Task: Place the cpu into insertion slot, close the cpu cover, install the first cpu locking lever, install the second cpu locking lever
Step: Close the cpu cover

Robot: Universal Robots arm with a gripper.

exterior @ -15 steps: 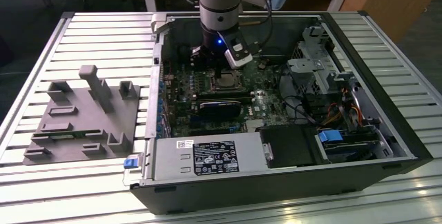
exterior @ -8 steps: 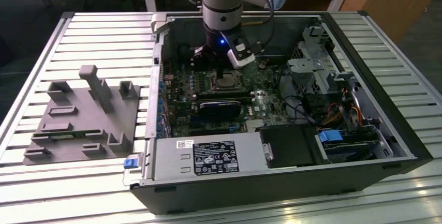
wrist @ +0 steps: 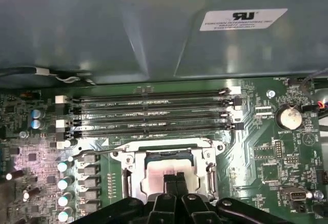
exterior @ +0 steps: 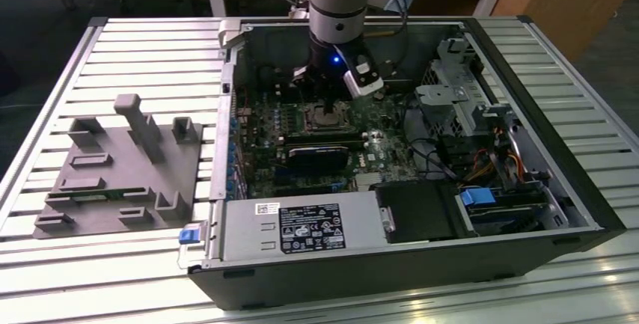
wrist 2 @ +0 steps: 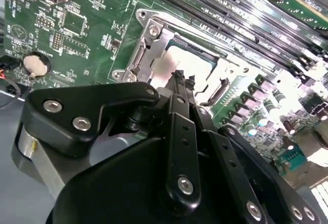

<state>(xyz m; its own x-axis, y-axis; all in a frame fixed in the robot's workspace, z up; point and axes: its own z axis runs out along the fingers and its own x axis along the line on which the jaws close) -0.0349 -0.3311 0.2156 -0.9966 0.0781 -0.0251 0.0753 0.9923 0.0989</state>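
The claw (wrist: 175, 182) hangs directly over the cpu (wrist: 154, 175), so the chip lies straight below the fingertips rather than off to either side. In both wrist views the two fingers are pressed together with only a thin seam between them. They pinch nothing, and their tips are at or just above the chip's pale metal top (wrist 2: 179, 59); contact cannot be told for certain. The cpu appears to lie flat in the insertion slot (exterior: 325, 119), and its top shows through the square window of the cpu cover (wrist: 134, 175). The cover seems to lie down over the chip, not stand raised. Whether either locking lever is latched cannot be judged from these pictures. In the first wrist view one edge of the cover runs parallel to the long black memory slots (wrist: 148, 114), which lie just beyond it on the green circuit board (wrist: 256, 147). In the exterior view the arm drops almost vertically into the open computer case (exterior: 399, 264), which rests on the slatted tabletop (exterior: 140, 47). The wrist points straight down and the claw (exterior: 330, 105) sits low over the board, near the case's far wall.
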